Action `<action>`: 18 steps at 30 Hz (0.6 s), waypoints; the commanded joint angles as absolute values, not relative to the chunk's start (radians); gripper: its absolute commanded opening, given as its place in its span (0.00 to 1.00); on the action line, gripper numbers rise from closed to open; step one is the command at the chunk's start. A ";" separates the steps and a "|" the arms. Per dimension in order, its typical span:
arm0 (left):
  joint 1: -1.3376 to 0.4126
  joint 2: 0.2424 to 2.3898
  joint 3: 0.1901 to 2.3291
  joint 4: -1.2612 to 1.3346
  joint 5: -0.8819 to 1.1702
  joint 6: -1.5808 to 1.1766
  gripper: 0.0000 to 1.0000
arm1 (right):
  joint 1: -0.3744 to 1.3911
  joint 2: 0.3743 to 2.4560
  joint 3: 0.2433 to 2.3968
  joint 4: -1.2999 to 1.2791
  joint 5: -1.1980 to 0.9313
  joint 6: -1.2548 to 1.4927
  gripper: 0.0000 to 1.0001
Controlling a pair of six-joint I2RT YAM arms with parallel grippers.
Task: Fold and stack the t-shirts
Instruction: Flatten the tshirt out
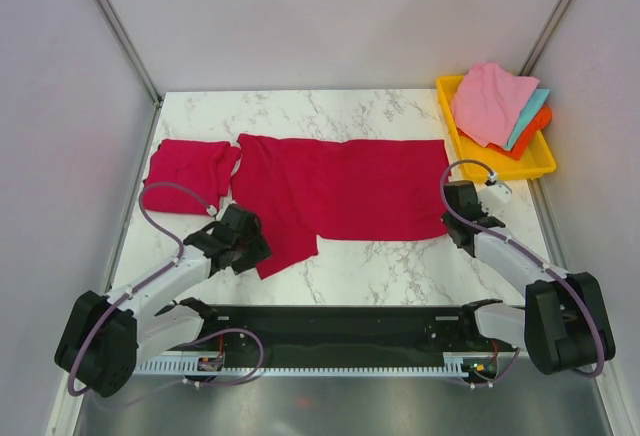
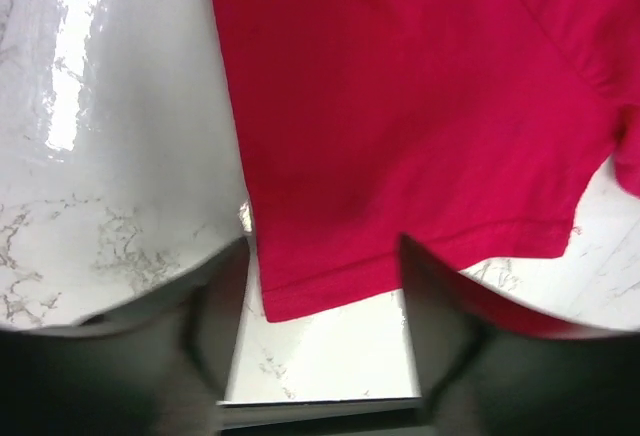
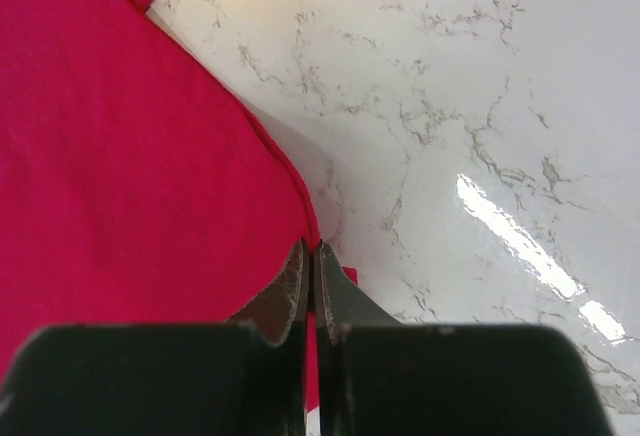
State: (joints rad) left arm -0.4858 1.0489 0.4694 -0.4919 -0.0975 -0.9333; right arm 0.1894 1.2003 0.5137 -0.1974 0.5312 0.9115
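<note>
A crimson t-shirt (image 1: 345,188) lies spread across the middle of the marble table (image 1: 390,268). A second t-shirt (image 1: 188,174), folded into a small rectangle, rests at the far left. My left gripper (image 1: 252,246) is at the spread shirt's near-left corner. In the left wrist view that gripper (image 2: 322,248) is open, its fingers (image 2: 432,301) standing on either side of the hem corner (image 2: 300,291). My right gripper (image 1: 456,222) sits at the shirt's near-right corner. The right wrist view shows the gripper (image 3: 312,252) shut, a thin strip of the shirt's edge (image 3: 150,156) pinched between its jaws.
A yellow tray (image 1: 548,166) stands at the back right, holding a pink cloth (image 1: 490,104) over teal and orange ones. Grey walls enclose the table on three sides. The table's near edge (image 2: 320,408) runs just below the left gripper.
</note>
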 commanded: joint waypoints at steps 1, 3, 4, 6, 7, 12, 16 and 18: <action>-0.495 1.036 0.446 -0.495 -0.104 -0.930 0.59 | 0.187 1.175 0.508 -0.196 0.551 0.904 0.06; -0.495 1.025 0.439 -0.491 -0.100 -0.934 0.35 | 0.189 1.172 0.506 -0.201 0.551 0.904 0.08; -0.497 1.023 0.437 -0.489 -0.098 -0.934 0.28 | 0.187 1.170 0.506 -0.202 0.549 0.900 0.09; -0.497 1.028 0.436 -0.485 -0.095 -0.928 0.16 | 0.187 1.161 0.502 -0.206 0.549 0.899 0.11; -0.497 1.032 0.436 -0.482 -0.091 -0.925 0.12 | 0.187 1.158 0.500 -0.207 0.552 0.899 0.13; -0.495 1.039 0.457 -0.483 -0.106 -0.916 0.02 | 0.187 1.120 0.483 -0.209 0.551 0.887 0.18; -0.495 1.028 0.502 -0.494 -0.156 -0.899 0.02 | 0.187 1.103 0.469 -0.212 0.534 0.881 0.52; -0.494 1.020 0.534 -0.505 -0.172 -0.893 0.02 | 0.187 1.101 0.463 -0.212 0.523 0.882 0.53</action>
State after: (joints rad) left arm -0.4915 1.0405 0.4599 -0.5037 -0.1131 -0.9226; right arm 0.1894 1.1172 0.4763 -0.2081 0.5270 0.8860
